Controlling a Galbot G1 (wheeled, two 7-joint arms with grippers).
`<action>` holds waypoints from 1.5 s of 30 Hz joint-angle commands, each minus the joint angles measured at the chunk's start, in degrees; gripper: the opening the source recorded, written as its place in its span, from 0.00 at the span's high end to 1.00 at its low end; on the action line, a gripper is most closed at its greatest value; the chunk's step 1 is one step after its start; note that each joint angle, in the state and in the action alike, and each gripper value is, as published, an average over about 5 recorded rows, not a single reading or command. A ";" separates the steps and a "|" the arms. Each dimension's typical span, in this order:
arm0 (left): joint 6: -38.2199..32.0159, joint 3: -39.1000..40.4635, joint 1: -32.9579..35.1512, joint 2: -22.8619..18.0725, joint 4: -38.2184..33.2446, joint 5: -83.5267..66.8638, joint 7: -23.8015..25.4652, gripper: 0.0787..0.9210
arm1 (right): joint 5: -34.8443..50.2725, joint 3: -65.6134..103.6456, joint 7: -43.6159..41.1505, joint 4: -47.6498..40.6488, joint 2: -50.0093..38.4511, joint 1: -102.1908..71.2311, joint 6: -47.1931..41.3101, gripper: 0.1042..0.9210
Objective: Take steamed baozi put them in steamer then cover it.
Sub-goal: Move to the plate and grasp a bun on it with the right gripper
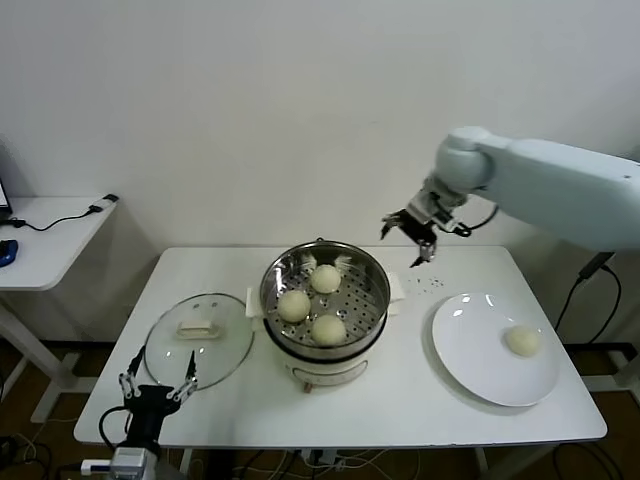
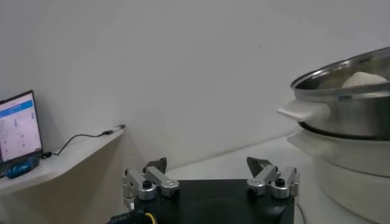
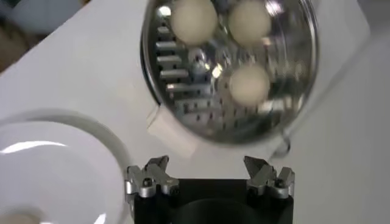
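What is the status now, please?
Right gripper open, empty, above table right of steamer. Left gripper open, parked near glass lid. Three baozi in steamer, one on plate. Nothing blocking.

Three baozi (image 1: 311,302) lie in the steamer (image 1: 375,300), cover (image 1: 200,338) left, plate (image 1: 480,365) with one right.

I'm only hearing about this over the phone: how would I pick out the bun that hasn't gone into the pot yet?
Start at the shiny steamer in the middle of the white table, then look to the robot's right for the flat white plate. The leftover baozi lies alone on it, while the other three buns sit together in the pot.
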 commanded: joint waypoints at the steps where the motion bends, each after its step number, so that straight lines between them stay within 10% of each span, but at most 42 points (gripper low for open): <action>1: 0.11 0.01 0.03 0.12 -0.31 0.11 0.06 0.12 | 1.11 7.58 -2.08 -1.65 -17.44 -12.08 -16.57 0.12; 12: 0.39 0.16 0.19 -0.50 -0.15 0.83 0.06 0.12 | -21.41 38.94 -6.82 -12.59 -20.47 -42.80 -7.79 0.12; 45: 0.83 -0.13 0.54 -0.72 0.25 1.31 0.06 0.12 | -36.78 54.25 -8.14 -33.78 -2.26 -50.74 2.36 0.12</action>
